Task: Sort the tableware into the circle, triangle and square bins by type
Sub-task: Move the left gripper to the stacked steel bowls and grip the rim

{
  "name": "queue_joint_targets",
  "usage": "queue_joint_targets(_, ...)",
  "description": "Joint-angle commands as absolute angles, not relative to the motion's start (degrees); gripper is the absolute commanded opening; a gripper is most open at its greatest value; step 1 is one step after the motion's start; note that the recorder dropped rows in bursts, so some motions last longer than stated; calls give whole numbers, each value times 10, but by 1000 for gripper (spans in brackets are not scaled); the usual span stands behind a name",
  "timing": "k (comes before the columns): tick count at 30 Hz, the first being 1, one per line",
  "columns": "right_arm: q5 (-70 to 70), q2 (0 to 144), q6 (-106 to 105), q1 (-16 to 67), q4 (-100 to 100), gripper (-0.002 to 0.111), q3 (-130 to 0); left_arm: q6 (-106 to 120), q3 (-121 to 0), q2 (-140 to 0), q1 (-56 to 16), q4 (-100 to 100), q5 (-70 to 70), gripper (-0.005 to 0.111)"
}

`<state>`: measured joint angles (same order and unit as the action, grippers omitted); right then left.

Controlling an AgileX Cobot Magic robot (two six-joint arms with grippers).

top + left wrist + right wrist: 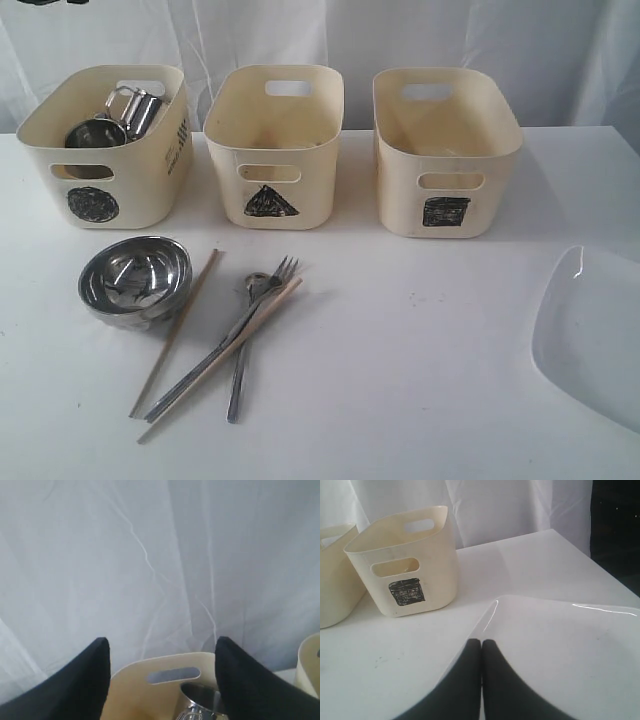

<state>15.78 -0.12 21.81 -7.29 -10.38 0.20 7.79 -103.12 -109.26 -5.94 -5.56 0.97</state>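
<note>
Chopsticks [172, 335] lie up front; left claw [162, 640] gapes above the circle bin [140, 185], right claw [481, 642] shut by the plate [560, 640].

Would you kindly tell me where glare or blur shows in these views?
Exterior view: bright reflections inside the steel bowl. Left wrist view: the left fingers are dark, soft-edged silhouettes. Right wrist view: a glare streak on the rim of the white plate.

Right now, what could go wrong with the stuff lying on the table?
The steel fork, spoon, knife and one wooden chopstick lie crossed, so lifting one may drag the others. The other wooden chopstick lies beside the shiny steel bowl and could roll if bumped. The flat white rounded-square plate may slip when pinched.
</note>
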Motion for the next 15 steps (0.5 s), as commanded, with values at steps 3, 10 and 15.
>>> queue_joint_targets(3,153,0,217,-69,-105,0,0,148,-1034,-1024,-59,-55,-159,61)
queue_joint_targets(10,153,0,217,-69,-105,0,0,119,-1018,-932,-59,-38,-375,22)
queue_joint_targets(15,153,0,217,-69,-105,0,0,47,-922,-859,-59,-34,-394,0)
